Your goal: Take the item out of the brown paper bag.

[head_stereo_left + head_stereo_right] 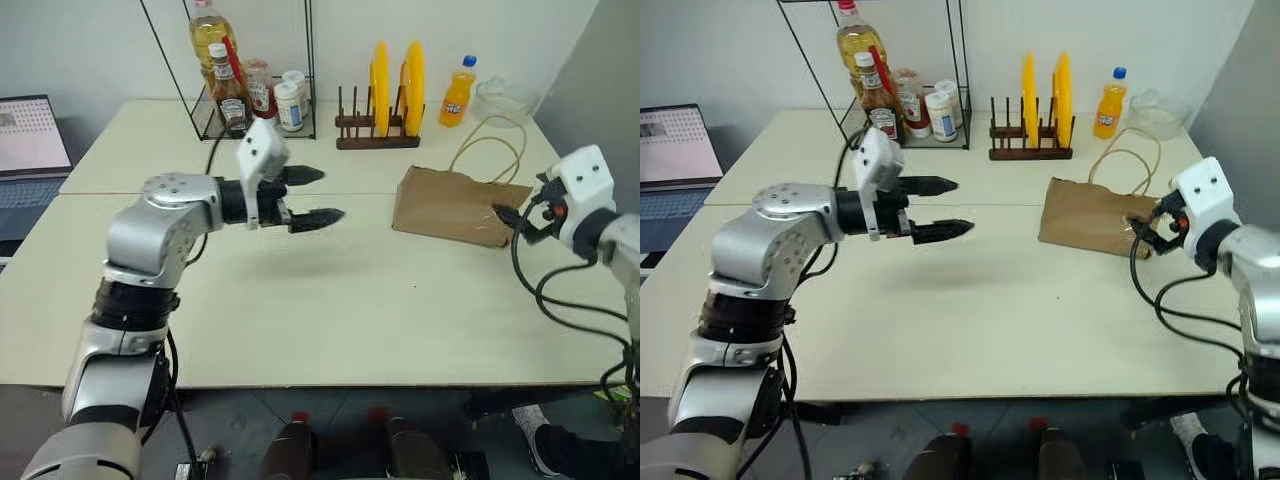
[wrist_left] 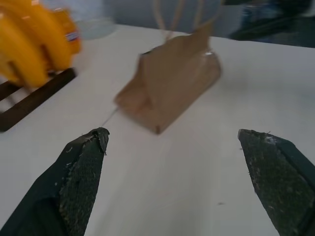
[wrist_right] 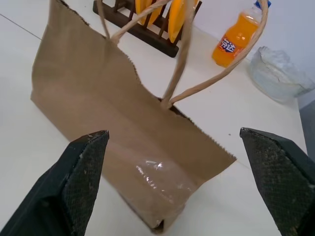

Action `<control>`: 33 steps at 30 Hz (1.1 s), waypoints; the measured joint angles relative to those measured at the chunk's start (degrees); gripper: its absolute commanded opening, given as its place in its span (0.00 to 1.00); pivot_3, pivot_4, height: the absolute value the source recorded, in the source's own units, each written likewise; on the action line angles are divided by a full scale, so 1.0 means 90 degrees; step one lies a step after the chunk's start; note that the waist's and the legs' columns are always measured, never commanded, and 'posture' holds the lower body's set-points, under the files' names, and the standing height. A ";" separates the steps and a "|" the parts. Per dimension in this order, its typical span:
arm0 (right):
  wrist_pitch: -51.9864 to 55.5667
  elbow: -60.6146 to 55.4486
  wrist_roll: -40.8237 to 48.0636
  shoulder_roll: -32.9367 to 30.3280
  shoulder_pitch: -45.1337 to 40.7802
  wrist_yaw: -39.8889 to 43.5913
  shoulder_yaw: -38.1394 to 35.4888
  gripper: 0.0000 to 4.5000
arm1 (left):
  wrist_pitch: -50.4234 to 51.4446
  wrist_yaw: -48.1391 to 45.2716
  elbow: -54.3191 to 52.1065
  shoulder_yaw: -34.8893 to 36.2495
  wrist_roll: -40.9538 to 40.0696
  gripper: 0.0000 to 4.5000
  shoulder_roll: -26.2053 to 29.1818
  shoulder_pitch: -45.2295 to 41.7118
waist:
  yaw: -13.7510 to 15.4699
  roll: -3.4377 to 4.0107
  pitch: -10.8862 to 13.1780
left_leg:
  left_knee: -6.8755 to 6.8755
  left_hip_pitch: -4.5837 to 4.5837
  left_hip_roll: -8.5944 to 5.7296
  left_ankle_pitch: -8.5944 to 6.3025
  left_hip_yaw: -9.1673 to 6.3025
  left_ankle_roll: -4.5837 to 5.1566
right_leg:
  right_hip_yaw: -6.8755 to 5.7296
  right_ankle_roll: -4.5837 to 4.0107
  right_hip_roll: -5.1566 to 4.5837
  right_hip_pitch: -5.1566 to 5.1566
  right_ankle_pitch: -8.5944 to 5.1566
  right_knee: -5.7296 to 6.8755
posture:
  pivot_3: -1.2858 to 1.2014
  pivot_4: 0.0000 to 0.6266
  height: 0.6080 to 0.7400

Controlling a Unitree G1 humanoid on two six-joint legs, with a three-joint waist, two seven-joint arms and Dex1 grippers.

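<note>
While the brown paper bag (image 1: 455, 205) lies closed near the table's (image 1: 330, 300) right edge, both open grippers, left gripper (image 1: 318, 196) and right gripper (image 1: 512, 217), approach; next, open its mouth.

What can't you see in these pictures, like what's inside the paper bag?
- The item: hidden inside the bag in both eye views; the paper covers it.
- Bag opening: the right wrist view shows its toothed edge, not what is inside.
- Bag in the left wrist view: blurred, handles cut off by the edge.
- Jar labels in the rack: too small to read.

Rack (image 1: 377, 133): dark wood, holding two yellow plates (image 1: 396, 85)
Soda bottle (image 1: 458, 92): orange, beside the rack
Laptop (image 1: 28, 140): table's left edge
</note>
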 measured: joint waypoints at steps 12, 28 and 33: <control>-0.1786 0.3408 -0.0486 0.0024 -0.2166 0.1446 0.1350 1.00 | -0.0790 -0.0668 0.0876 -0.0222 0.0268 1.00 -0.0334 -0.0421 | -0.0082 -0.0001 0.0021 | 0.0028 -0.0104 -0.0004 0.0003 0.0017 -0.0001 | 0.0019 0.0031 -0.0021 -0.0096 0.0022 -0.0008 | 0.52 0.24 1.00; -0.2499 0.5073 -0.0592 0.0457 -0.3195 0.2244 0.1437 0.26 | -0.0818 -0.0513 0.0793 -0.0100 0.0351 1.00 -0.0226 -0.0195 | -0.0085 0.0001 0.0022 | 0.0067 -0.0105 -0.0007 0.0003 0.0020 -0.0002 | 0.0028 0.0029 -0.0024 -0.0107 0.0023 0.0047 | 0.52 0.24 1.00; -0.2722 0.5335 -0.0630 0.0457 -0.3273 0.2485 0.1444 0.01 | -0.0759 -0.0452 0.0705 -0.0003 0.0352 1.00 -0.0217 -0.0176 | -0.0086 0.0002 0.0022 | 0.0106 -0.0104 -0.0010 0.0003 0.0020 0.0000 | 0.0031 0.0030 -0.0024 -0.0106 0.0023 0.0087 | 0.52 0.24 1.00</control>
